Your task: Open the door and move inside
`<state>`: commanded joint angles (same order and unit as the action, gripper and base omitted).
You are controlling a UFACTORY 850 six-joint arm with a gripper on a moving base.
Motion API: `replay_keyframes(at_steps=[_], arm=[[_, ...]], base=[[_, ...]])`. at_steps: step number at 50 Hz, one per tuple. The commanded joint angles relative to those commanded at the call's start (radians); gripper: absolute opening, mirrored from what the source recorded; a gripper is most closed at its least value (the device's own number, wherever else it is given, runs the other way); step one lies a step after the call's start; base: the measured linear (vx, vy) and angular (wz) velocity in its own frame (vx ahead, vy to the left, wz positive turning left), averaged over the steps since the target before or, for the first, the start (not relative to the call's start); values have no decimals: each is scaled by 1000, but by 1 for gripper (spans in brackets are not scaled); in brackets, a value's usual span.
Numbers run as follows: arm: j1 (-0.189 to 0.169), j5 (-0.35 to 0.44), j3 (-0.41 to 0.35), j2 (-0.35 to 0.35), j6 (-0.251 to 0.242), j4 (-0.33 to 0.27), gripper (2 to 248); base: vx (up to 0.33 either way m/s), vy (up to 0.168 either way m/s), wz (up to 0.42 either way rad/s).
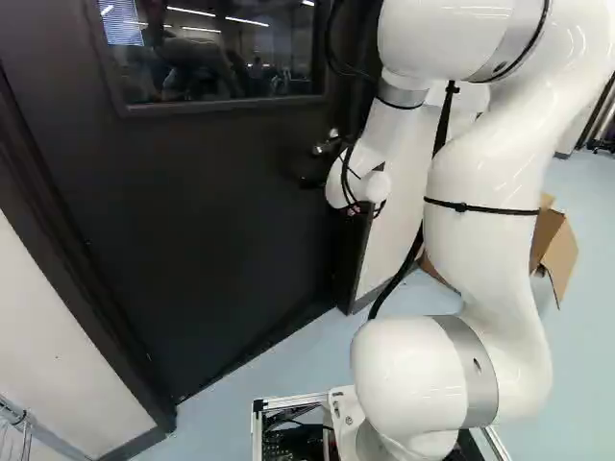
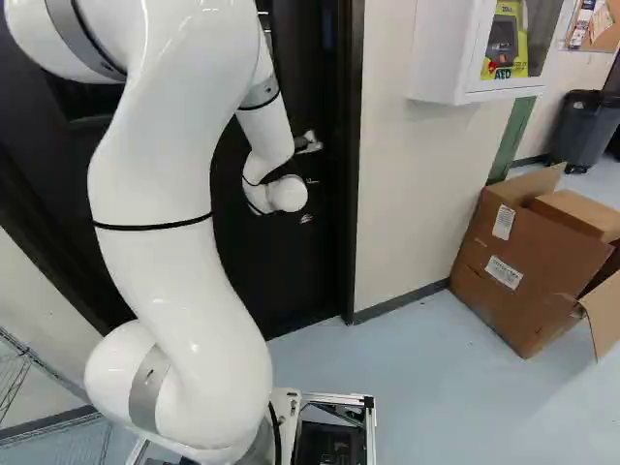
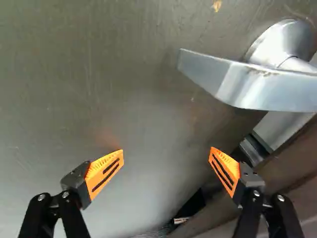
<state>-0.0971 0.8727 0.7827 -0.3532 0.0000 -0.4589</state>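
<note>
"When you look through the wrist view, what does it tell about the gripper (image 1: 309, 179)?"

"It shows the two fingers (image 3: 106, 171) standing wide apart, so the gripper is open. The door (image 1: 192, 202) is ahead of them. Its handle (image 3: 247, 82) is ahead too, on the side of the finger nearer to the door frame (image 2: 353, 145), and apart from both fingers."

"And the left base view?"

"There, the window (image 1: 216, 48) of the door shows much better, with ceiling lights reflected. But the gripper is dark against the dark door, and I cannot distinguish its fingers."

"What is only in the right base view?"

"A white cabinet (image 2: 441, 58) on the wall (image 2: 407, 194), and a grey bin (image 2: 584, 126) farther back. The cardboard box (image 2: 528, 271) is fuller there; in the left base view, the arm (image 1: 490, 173) partly covers it."
</note>
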Motion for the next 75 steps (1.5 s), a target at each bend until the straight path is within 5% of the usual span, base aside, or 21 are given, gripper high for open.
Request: replay_keyframes(at_steps=[75], arm=[[106,0,473,-356,0,-216,247]], base=[[0,0,0]])
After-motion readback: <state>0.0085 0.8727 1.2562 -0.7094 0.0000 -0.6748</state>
